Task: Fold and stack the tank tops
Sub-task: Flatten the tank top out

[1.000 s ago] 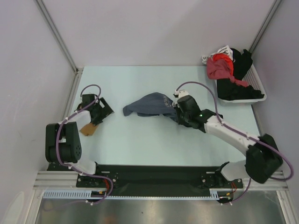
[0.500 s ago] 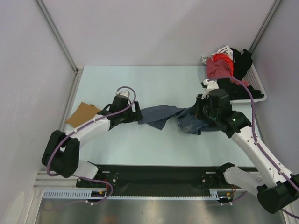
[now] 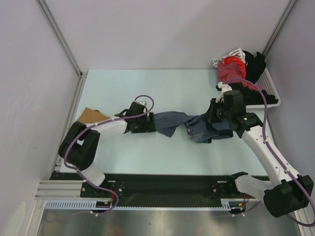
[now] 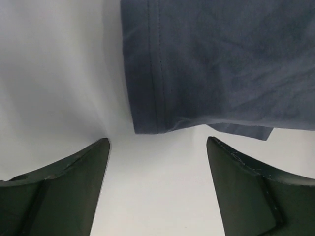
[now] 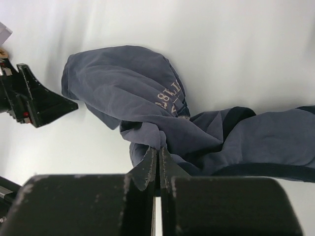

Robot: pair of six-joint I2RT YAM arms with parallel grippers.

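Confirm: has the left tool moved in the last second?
Yes. The left tool has swung toward the white basket, away from the left wall, reaching the slate-blue tank top's edge.

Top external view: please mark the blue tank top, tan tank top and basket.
blue tank top [image 3: 170,123], top view, flat left part.
tan tank top [image 3: 91,114], top view, exposed corner.
basket [image 3: 272,88], top view, right wall.

tan tank top [image 3: 88,114] partly behind left arm [image 3: 106,127], blue top [image 4: 221,64] cropped
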